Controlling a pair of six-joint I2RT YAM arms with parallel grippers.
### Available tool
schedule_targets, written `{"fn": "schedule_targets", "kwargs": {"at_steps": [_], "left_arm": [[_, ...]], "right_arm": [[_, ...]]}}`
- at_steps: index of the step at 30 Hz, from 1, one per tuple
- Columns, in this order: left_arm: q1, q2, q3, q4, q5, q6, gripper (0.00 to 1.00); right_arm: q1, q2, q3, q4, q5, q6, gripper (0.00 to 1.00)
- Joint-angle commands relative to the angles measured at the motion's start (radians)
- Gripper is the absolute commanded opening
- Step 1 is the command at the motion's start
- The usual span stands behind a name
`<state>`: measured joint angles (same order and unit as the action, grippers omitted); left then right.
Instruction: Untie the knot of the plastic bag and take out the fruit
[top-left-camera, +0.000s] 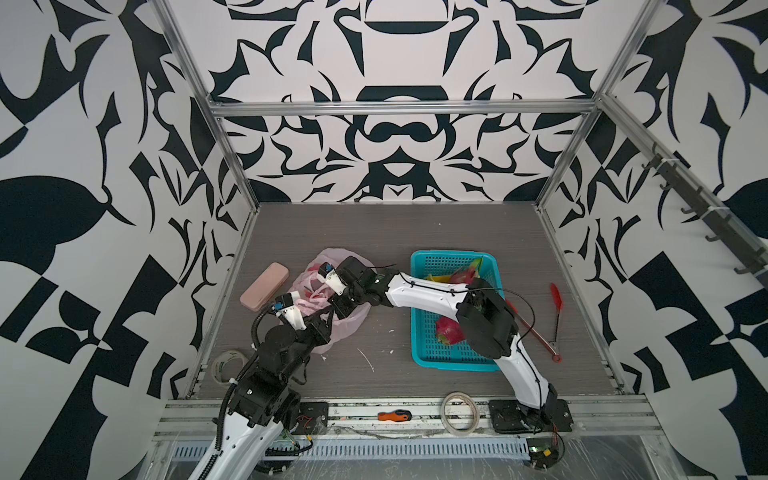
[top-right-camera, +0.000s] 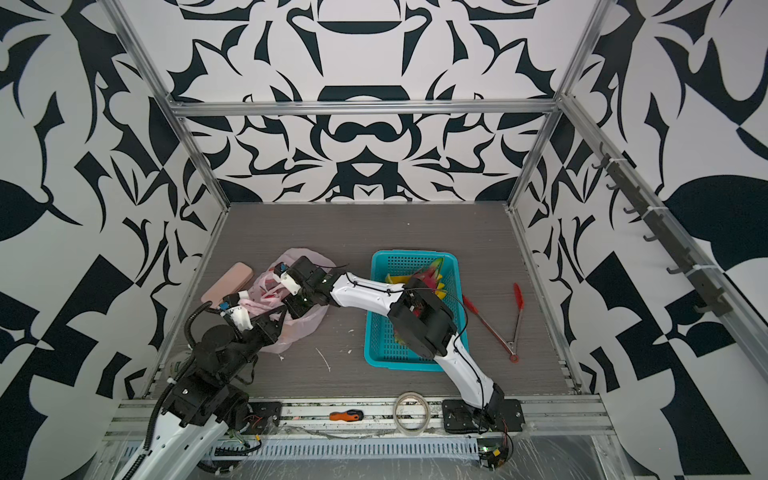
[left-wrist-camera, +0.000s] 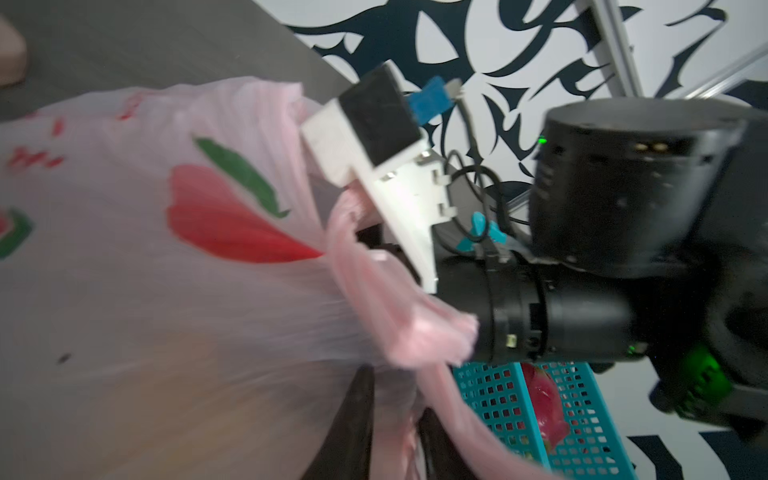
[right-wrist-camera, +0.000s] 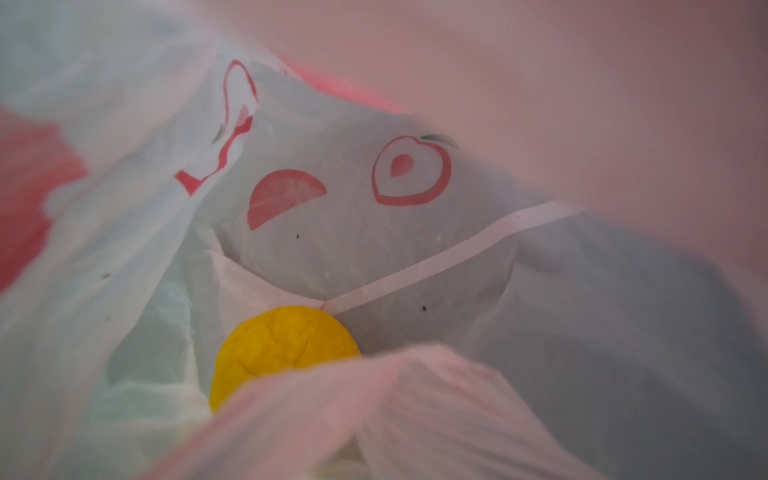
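A robotics lab test cell: a bare silver aluminium-extrusion frame (top-left-camera: 399, 107) and black-and-white patterned wall panels (top-left-camera: 399, 50) box in a grey wood-grain tabletop (top-left-camera: 374, 232). Two white-and-black robot arms (top-left-camera: 428, 293) are bolted to a slotted aluminium rail (top-left-camera: 415, 424), where a translucent tape roll (top-left-camera: 443, 411) and an orange-handled screwdriver (top-left-camera: 394, 415) lie.

Thin translucent glossy plastic bag (top-left-camera: 353, 322)
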<state>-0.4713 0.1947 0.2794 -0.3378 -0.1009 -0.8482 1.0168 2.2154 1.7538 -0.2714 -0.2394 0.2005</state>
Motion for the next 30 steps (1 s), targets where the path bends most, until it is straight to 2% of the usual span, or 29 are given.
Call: {"fn": "schedule_targets", "kwargs": {"at_steps": [1,5,8,11,13,17,24,30], "left_arm": [[0.002,0.005,0.084,-0.243,-0.062,-0.117,0.32],[0.002,0.086,0.132,-0.310,-0.071,-0.132,0.33],[0.002,0.150,0.129,-0.268,-0.090,-0.115,0.33],[0.002,0.198,0.108,-0.143,-0.113,-0.075,0.26],[0.002,0.233,0.105,-0.063,-0.127,-0.047,0.15],[0.003,0.302,0.122,0.074,-0.146,0.023,0.00],[0.003,0.373,0.145,0.259,-0.125,0.127,0.00],[0.003,0.351,0.160,0.295,-0.077,0.184,0.00]], "right_arm": [[0.003,-0.089,-0.028,0.049,0.041,0.044,0.78],[0.006,-0.138,-0.093,0.090,0.087,0.098,0.76],[0.017,-0.179,-0.151,0.123,0.134,0.141,0.75],[0.047,-0.221,-0.206,0.144,0.202,0.176,0.75],[0.066,-0.240,-0.240,0.161,0.237,0.206,0.74],[0.100,-0.266,-0.295,0.197,0.283,0.268,0.72],[0.147,-0.287,-0.348,0.241,0.385,0.318,0.70],[0.152,-0.273,-0.354,0.285,0.423,0.347,0.75]]}}
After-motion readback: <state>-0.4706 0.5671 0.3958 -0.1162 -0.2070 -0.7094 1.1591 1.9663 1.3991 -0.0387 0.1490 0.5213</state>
